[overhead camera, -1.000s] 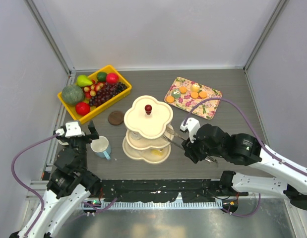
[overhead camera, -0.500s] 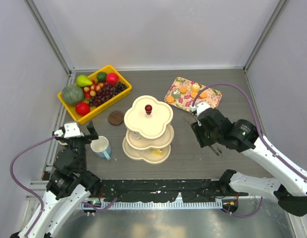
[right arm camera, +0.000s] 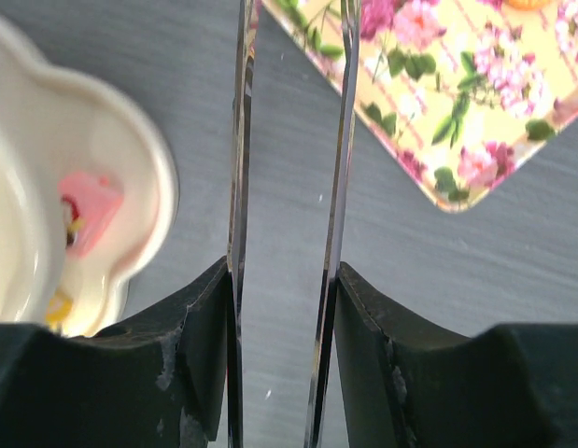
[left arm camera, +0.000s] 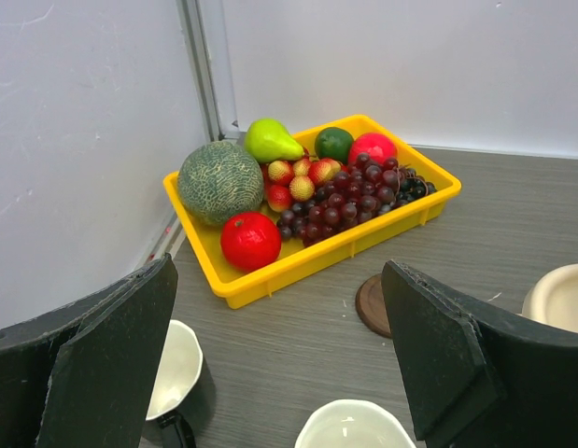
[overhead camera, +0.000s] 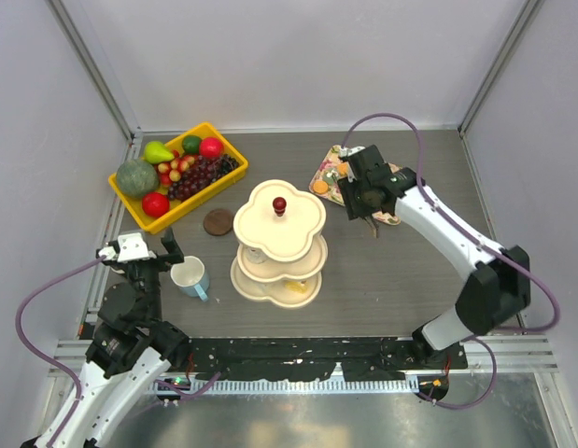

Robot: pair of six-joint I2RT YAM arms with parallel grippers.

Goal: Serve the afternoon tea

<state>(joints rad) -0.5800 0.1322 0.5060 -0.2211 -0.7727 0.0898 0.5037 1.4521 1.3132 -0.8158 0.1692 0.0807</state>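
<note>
We start with the grey table (overhead camera: 382, 280), over which both claws hang. The right claw (right arm camera: 293, 56) is shut on the silver tongs: their two thin blades stand nearly parallel, with a slim strip of bare table between them. The left claw (left arm camera: 279, 271) is spread wide and empty, its dark fingers (left arm camera: 102, 364) at either side of its wrist view. The cream three-tier stand (overhead camera: 279, 233) sits just left of the right claw in that claw's view, apart from the blades, and far to the right of the left claw. The yellow bin (left arm camera: 307, 264) of fruit lies ahead of the left claw, well apart from it. The floral tray (right arm camera: 429, 103) lies ahead and to the right of the right claw, and its edge passes under the blades near their tips; we cannot tell whether they touch. The dark mug (left arm camera: 172, 373) stands low beside the left claw's finger on the left of the view. The pale blue mug (left arm camera: 354, 427) shows its rim below the gap between the fingers. A brown disc (left arm camera: 373, 305) lies ahead, near the other finger. An orange biscuit (overhead camera: 320, 187) rests on the tray beside the right claw, and a pink pastry (right arm camera: 88, 210) sits on the stand's lowest tier to its left. The red knob (overhead camera: 279, 203) tops the stand.
</note>
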